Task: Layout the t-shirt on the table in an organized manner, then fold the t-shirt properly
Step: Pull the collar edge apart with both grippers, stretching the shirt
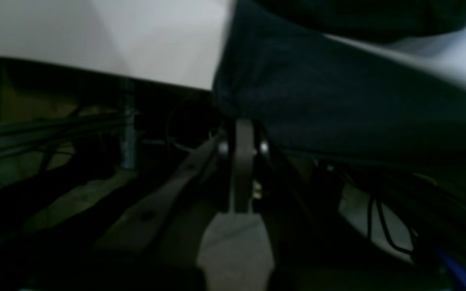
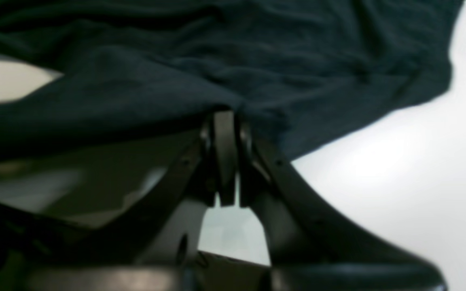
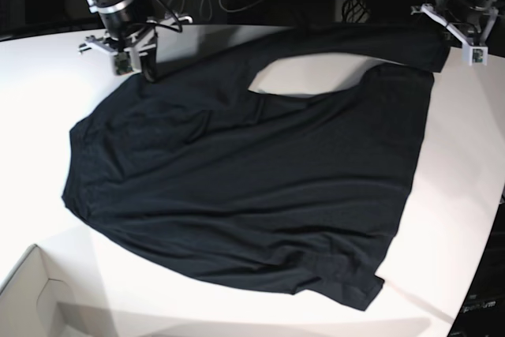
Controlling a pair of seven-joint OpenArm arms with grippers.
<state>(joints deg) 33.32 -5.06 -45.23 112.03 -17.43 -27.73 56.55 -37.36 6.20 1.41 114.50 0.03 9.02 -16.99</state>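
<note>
White surface (image 3: 473, 195) fills the shot, black t-shirt (image 3: 252, 179) spread across it. Both end effectors pinch its far edge: right end effector (image 3: 148, 69) at 11 o'clock, left end effector (image 3: 442, 33) at 1 o'clock. Uneven pulling could probably bunch the fabric or slip a pinch.

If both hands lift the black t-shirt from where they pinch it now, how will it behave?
The t-shirt is probably floppy: it lies wrinkled on the table, so the middle should sag between the left hand and right hand. It looks thin, likely light. The smooth tabletop suggests it would drag easily, though folds may bunch.
</note>
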